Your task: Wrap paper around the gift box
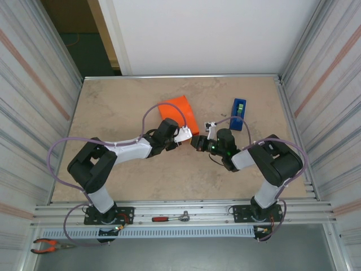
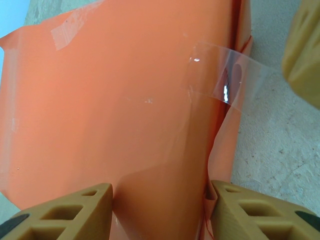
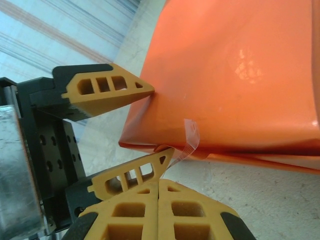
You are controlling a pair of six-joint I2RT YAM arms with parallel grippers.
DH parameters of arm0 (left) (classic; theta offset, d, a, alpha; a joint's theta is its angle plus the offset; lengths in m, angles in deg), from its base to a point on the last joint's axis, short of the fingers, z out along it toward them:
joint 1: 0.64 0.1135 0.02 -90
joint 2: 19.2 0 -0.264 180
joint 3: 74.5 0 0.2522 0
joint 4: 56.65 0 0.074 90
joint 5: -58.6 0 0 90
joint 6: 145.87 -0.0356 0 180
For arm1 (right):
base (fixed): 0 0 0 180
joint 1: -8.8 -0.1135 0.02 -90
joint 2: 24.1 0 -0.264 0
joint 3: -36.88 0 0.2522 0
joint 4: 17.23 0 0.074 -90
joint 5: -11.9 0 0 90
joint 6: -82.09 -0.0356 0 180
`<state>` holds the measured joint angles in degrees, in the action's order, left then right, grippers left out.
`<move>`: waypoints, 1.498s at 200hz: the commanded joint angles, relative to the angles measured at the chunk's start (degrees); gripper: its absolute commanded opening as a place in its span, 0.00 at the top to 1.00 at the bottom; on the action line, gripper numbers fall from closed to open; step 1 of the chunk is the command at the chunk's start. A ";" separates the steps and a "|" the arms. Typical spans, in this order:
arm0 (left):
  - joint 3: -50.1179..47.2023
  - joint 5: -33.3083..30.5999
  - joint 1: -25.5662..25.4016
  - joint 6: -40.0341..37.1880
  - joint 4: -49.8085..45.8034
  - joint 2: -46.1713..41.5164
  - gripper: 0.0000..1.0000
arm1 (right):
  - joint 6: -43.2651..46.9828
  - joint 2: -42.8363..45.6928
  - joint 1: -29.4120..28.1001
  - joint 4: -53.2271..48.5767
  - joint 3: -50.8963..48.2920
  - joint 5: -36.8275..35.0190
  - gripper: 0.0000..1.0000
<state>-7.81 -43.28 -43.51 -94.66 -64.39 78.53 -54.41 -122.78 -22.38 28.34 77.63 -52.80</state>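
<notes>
The orange paper [image 1: 179, 110] is folded into a parcel at mid table, and the gift box is hidden under it. My left gripper [image 1: 185, 134] is part open around the parcel's near end, one finger on each side of the paper [image 2: 115, 110], as the left wrist view [image 2: 160, 192] shows. A strip of clear tape [image 2: 225, 80] sticks to the paper and runs off its right edge. My right gripper [image 3: 159, 182] is shut, with the free end of the tape [image 3: 190, 140] pinched at its tips, just below the paper [image 3: 240, 75]. It sits close to the right of the left gripper [image 1: 197, 141].
A blue tape dispenser [image 1: 239, 114] stands right of the parcel. A red-handled tool [image 1: 169, 218] lies on the front rail and pliers [image 1: 49, 245] at the bottom left. Corrugated walls close in both sides.
</notes>
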 commanded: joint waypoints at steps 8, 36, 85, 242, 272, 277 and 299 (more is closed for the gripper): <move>-0.37 1.25 -0.63 0.76 -5.14 2.71 0.49 | -1.34 -2.09 -0.37 2.87 1.47 -0.37 1.00; -0.37 1.23 -0.71 0.72 -5.11 2.73 0.49 | -1.84 -3.49 -0.37 3.60 2.06 -0.46 1.00; -0.37 1.21 -0.70 0.69 -5.14 2.81 0.49 | -2.76 -5.25 -0.07 4.82 2.81 -0.73 1.00; -0.63 0.90 -1.13 0.40 -4.96 2.80 0.49 | -5.37 -7.67 1.21 7.50 3.23 0.26 0.91; -0.64 0.90 -1.16 0.39 -4.91 2.77 0.49 | -5.36 -7.37 1.30 7.12 3.24 0.28 0.87; -0.63 0.93 -1.16 0.33 -4.96 2.80 0.49 | -5.36 -7.47 1.30 6.95 3.40 0.21 0.87; -0.71 0.88 -1.24 0.38 -4.92 2.78 0.49 | -5.53 -8.02 1.38 6.99 4.02 0.14 0.87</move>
<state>-7.81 -44.09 -43.91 -94.68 -64.34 78.64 -58.96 -129.95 -21.44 34.13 80.23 -52.78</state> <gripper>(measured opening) 0.508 0.126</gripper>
